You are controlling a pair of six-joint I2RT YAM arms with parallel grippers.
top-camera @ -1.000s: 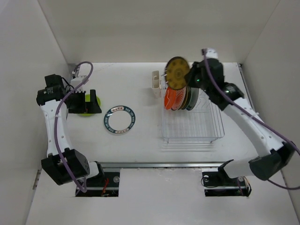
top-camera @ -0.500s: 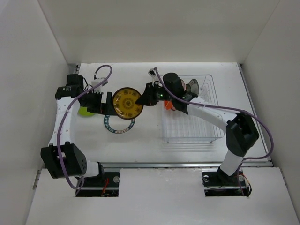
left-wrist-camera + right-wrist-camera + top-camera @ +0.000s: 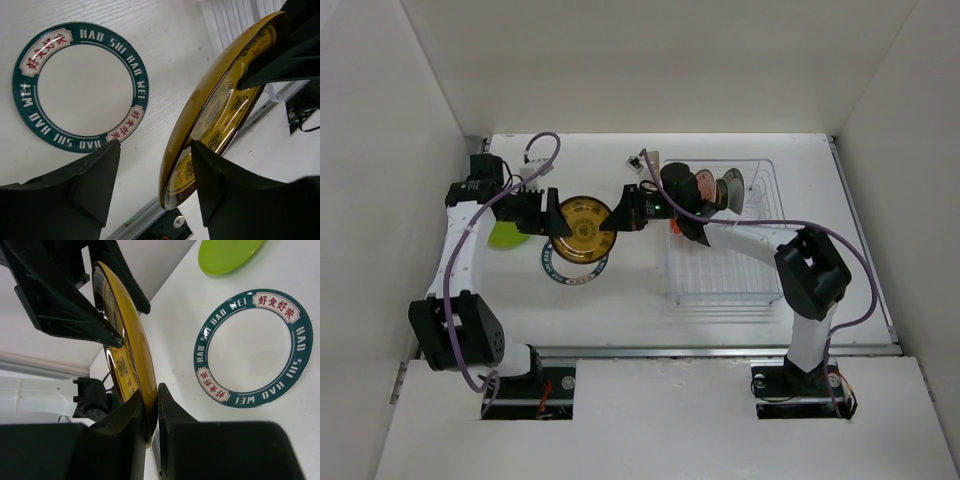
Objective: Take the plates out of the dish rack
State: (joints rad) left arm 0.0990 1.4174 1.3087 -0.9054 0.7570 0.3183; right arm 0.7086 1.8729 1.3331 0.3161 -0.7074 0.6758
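**Q:** Right hand, condition?

**A:** My right hand [image 3: 151, 390] is clamped on the rim of the yellow plate [image 3: 127, 360], one finger on each face, with no gap showing.

**Q:** Left hand?

**A:** My left hand [image 3: 155, 145] is about half open. Its two fingers [image 3: 75, 185] stand either side of the opposite rim of that plate and have not closed on it. I cannot tell whether either finger touches the plate.

**Q:** Location of the plate?

**A:** It is off the surface [image 3: 620, 290], between my two hands and left of the dish rack [image 3: 730, 270]. From above it overlaps the far part of the teal-rimmed plate [image 3: 80, 87].

**Q:** Other items?

**A:** The teal-rimmed plate lies flat on the surface. A green plate [image 3: 505, 235] lies to its left, partly under my left arm. More plates [image 3: 728, 186] stand on edge at the far end of the rack.
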